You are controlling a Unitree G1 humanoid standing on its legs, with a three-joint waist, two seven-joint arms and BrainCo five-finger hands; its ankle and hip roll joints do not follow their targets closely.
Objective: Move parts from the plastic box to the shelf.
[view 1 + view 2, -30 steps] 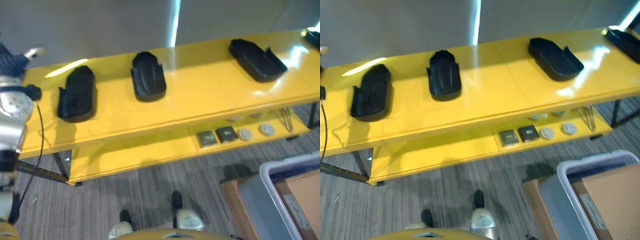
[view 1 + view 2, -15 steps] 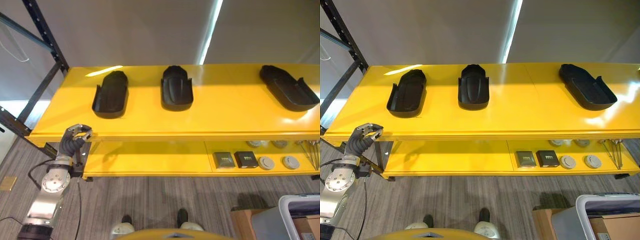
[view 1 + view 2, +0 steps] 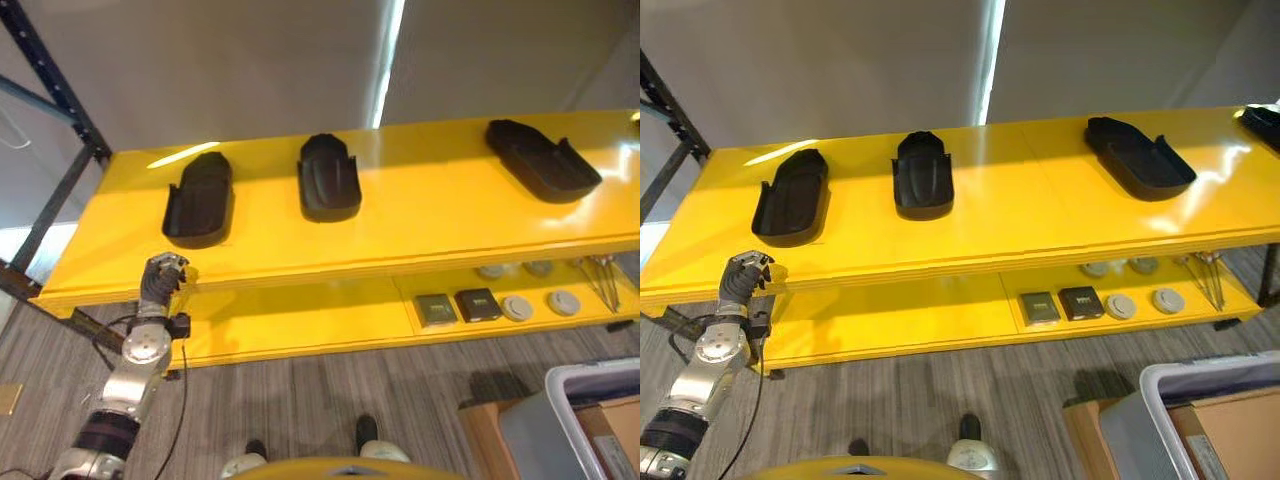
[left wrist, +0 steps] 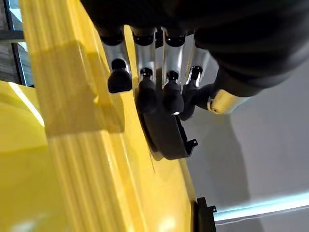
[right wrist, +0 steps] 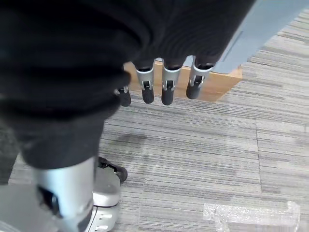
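Yellow shelf (image 3: 420, 210): a long two-level unit, glossy top, lower deck seen under it.
Plastic box (image 3: 1140, 400): grey-white bin parked on the floor at the robot's lower right, with a cardboard sheet (image 3: 1230, 420) laid in it; no parts can be made out inside.
Black parts: four moulded trays are spread along the top, well apart. Left part (image 3: 200, 199) is nearest the left end, middle part (image 3: 329, 177) sits beside it, right part (image 3: 543, 159) is way off toward the right end, with the fourth beyond it.
Small items (image 3: 490, 303): two dark squares and some pale round discs are lined up on the lower deck.
Left hand (image 3: 162, 276): held up at the shelf's front edge, just below the left part; fingers (image 4: 145, 94) are curled in, nothing gripped.
Right hand (image 5: 164, 92): hung over the carpet, fingers relaxed and straight, nothing held.
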